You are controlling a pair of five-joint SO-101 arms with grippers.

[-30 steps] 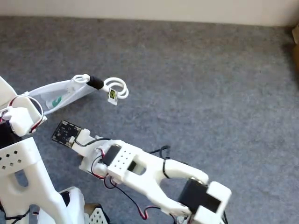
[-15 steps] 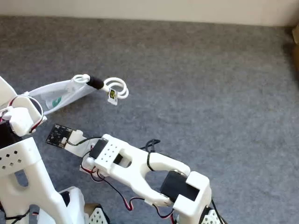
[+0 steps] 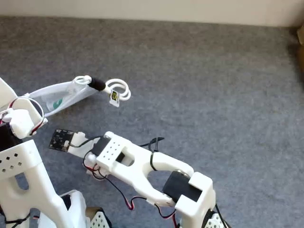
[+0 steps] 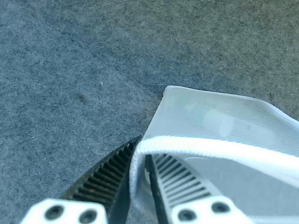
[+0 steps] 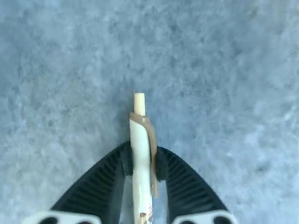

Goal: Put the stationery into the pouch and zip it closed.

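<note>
**Surface.** The tabletop (image 3: 213, 85) carries a grey, felt-like covering.

**Pouch.** In the high view the pouch (image 3: 61, 97) sits at about 10 o'clock from the centre. It is pale and translucent, with a green mark showing through its side. Its narrow end points toward 3 o'clock. At that end are a black fitting (image 3: 97, 84), white cord loops (image 3: 118, 90) and a small tag (image 3: 114, 97), all resting on the covering. The opposite end runs toward 9 o'clock and passes behind the left arm (image 3: 19, 156).

**Left hand.** In the left wrist view the left hand (image 4: 140, 163) is clenched on the pouch (image 4: 224, 121). The white woven rim (image 4: 196, 147) passes between the two ribbed black fingers (image 4: 105, 175). The mesh-textured side panel extends beyond them over the grey covering.

**Right arm.** In the high view the right arm (image 3: 142, 166) enters at 5 o'clock and extends toward 9 o'clock. Its wrist end lies at about 6 o'clock from the pouch and apart from it.

**Right hand.** In the right wrist view the right hand (image 5: 140, 161) is grasping a pen (image 5: 140, 135). The fingers press on both sides of the barrel. The pen is cream-coloured with a tan clip, and its end projects past the fingertips above the grey covering. It cannot be told whether the pen touches the surface.

**Task status.** The pen is outside the pouch. The zip's condition cannot be determined.
</note>
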